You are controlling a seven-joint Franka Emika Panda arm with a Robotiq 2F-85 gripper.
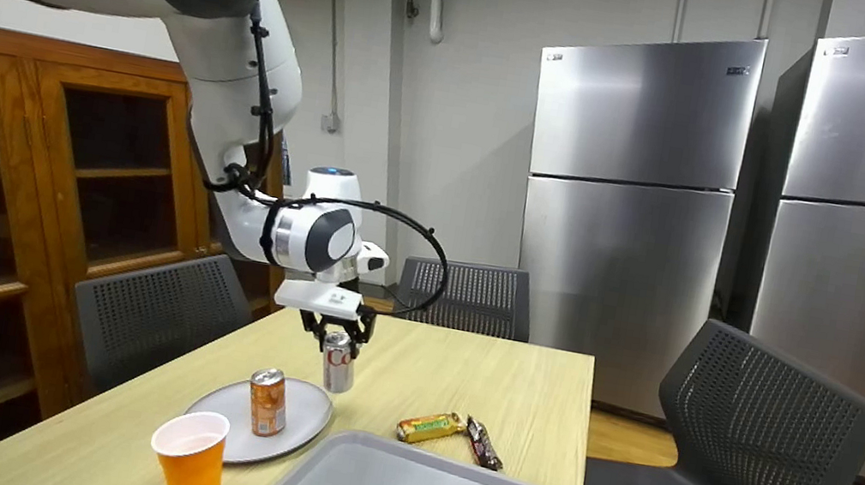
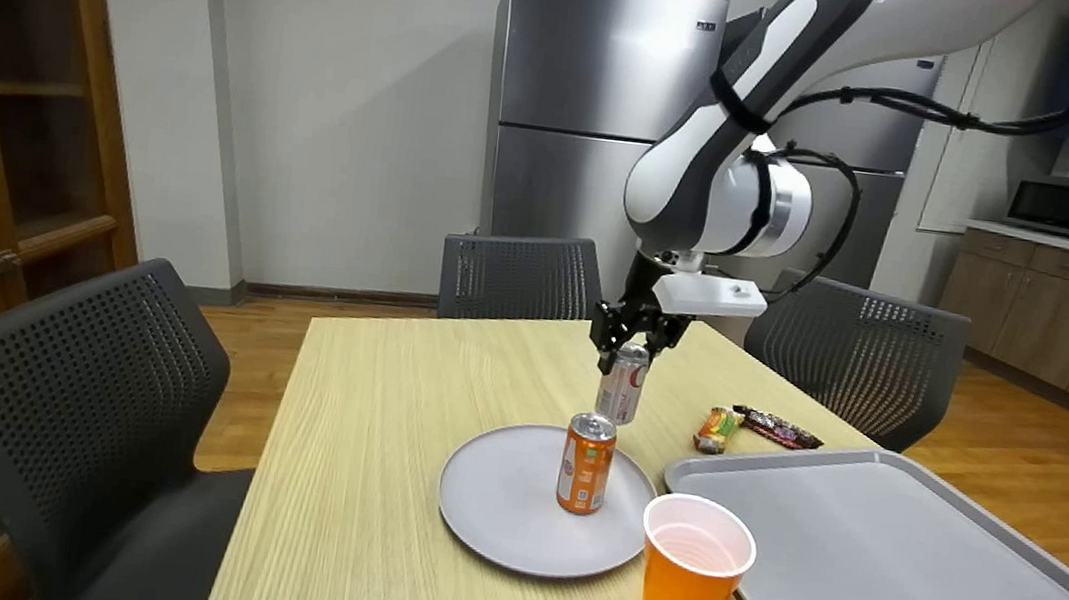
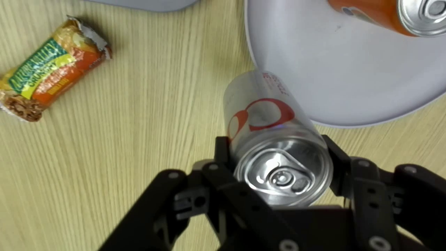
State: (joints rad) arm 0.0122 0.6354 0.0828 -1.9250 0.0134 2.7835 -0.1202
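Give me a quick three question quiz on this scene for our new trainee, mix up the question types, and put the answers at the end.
1. What is the gripper closed on?
2. True or false: the orange can stands upright on the plate.
3. How many wrapped snacks lie on the table near the tray?

Key:
1. The silver can with red lettering.
2. True.
3. Two, seen in both exterior views.

Tool (image 3: 278, 155) grips silver can (image 3: 275, 139) nr grey plate (image 3: 331, 76) w/ orange can (image 3: 379, 14) on it.
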